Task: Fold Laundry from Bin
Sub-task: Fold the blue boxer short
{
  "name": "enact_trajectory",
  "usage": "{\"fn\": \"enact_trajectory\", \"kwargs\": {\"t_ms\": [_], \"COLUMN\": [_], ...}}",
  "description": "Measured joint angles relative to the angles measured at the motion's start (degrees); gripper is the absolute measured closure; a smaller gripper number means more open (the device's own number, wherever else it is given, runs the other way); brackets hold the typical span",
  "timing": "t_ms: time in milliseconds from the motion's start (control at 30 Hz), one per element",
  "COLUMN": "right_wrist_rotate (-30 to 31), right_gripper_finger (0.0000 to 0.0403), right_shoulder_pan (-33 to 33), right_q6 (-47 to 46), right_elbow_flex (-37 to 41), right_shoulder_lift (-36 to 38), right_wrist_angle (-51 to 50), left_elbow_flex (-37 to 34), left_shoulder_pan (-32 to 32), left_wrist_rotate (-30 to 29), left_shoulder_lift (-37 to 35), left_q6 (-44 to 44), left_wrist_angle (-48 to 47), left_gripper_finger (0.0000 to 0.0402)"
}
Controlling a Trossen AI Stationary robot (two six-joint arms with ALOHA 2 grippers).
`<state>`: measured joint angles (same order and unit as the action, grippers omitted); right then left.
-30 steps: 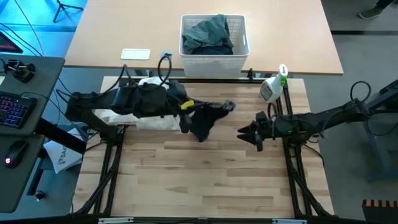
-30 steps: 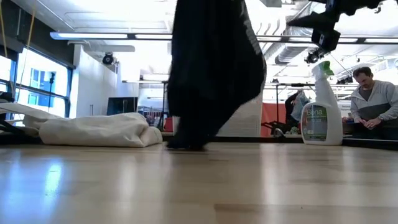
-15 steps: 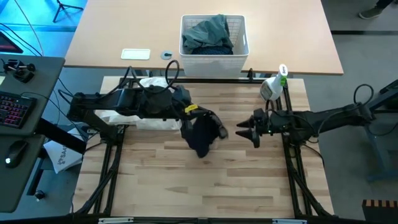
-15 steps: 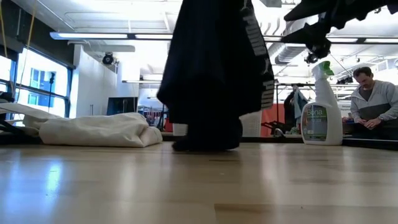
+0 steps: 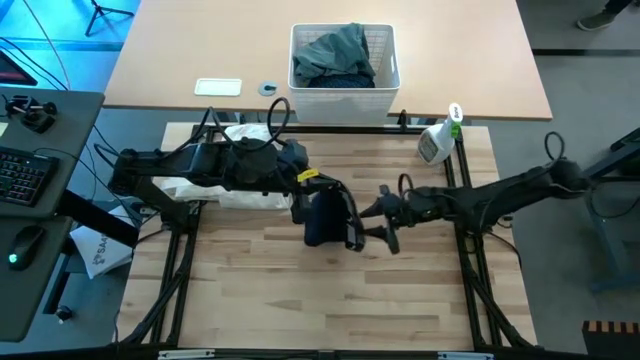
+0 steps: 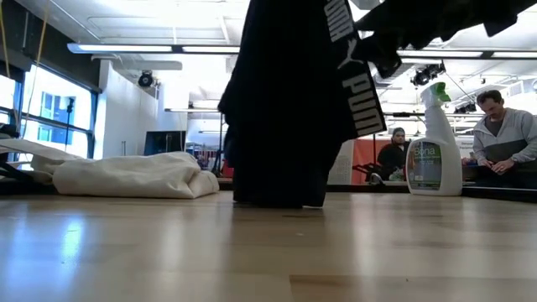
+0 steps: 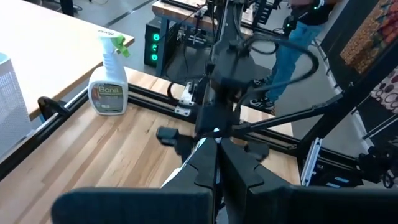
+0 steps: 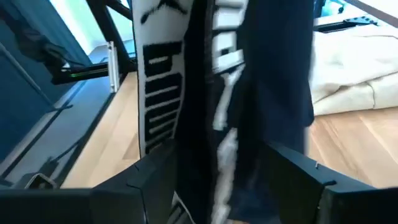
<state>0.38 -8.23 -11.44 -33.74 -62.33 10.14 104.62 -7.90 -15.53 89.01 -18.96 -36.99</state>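
Behind the wooden tabletop [image 5: 300, 290] a person sits at a desk. Over its middle the left tool [image 5: 312, 180], clamped shut, holds the black Puma garment [image 5: 325, 215] by its top so it hangs lengthwise straight down. The right tool [image 5: 372, 222] is level with the cloth, fingers [image 8: 298, 168] spread either side of its near edge, nearer than any other.

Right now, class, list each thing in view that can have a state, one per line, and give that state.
Black Puma garment: hanging from the left hand, hem on the table.
Left hand: shut on the garment.
Right hand: open, fingers either side of the garment's edge.
Bin: upright, holding grey-green clothes.
White cloth: heaped on the table.
Spray bottle: upright.
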Motion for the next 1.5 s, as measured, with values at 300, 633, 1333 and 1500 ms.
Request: {"fn": "enact_trajectory", "kwargs": {"t_ms": [300, 633, 1333, 1500], "right_wrist_rotate": [15.56, 22.02, 20.99, 18.55], "right_gripper_finger": [0.0246, 0.0389, 0.0402, 0.0402], "right_shoulder_pan": [-1.68, -0.39, -0.39, -0.38], "right_q6": [-8.85, -10.58, -16.61, -19.94], "right_elbow_flex": [0.0, -11.76, -44.74, -40.59], "right_shoulder_lift": [-6.28, -0.26, -1.46, -4.62], "right_wrist_angle": [3.82, -21.39, -57.56, -57.73], "left_elbow_flex": [0.0, 0.59, 1.86, -1.45], "left_shoulder_pan": [0.0, -0.07, 1.71, 2.25], "left_wrist_rotate": [-0.01, 6.47, -6.58, -5.99], "left_shoulder_lift": [0.0, -0.67, 2.14, 4.04], "left_q6": [0.14, 4.51, 10.06, 6.17], "left_wrist_angle": [0.28, 0.06, -30.89, -22.76], "left_gripper_finger": [0.0401, 0.0402, 0.0308, 0.0267]}}
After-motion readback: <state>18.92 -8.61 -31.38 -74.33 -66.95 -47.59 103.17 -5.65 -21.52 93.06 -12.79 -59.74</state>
